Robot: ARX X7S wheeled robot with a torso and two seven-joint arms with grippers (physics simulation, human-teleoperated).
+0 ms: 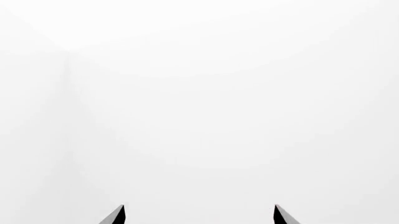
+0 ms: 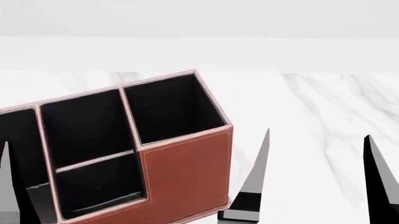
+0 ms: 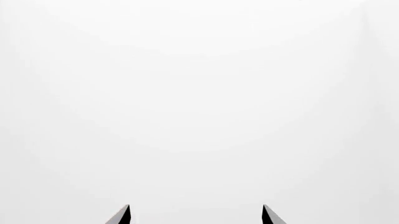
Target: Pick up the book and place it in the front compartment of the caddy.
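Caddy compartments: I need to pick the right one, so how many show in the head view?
4 on the caddy: rear right cell, rear middle cell, low front cell, and one at the left edge, cropped. More may lie out of frame.

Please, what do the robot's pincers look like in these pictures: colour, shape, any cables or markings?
The right pincer has two black, flat fingers that taper to sharp points, with a grey sheen on one face. The left pincer shows the same black pointed tips. No cables or markings are visible. The arms themselves are out of view.

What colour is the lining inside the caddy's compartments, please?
Black, inside the reddish-brown caddy; the head view shows it best.
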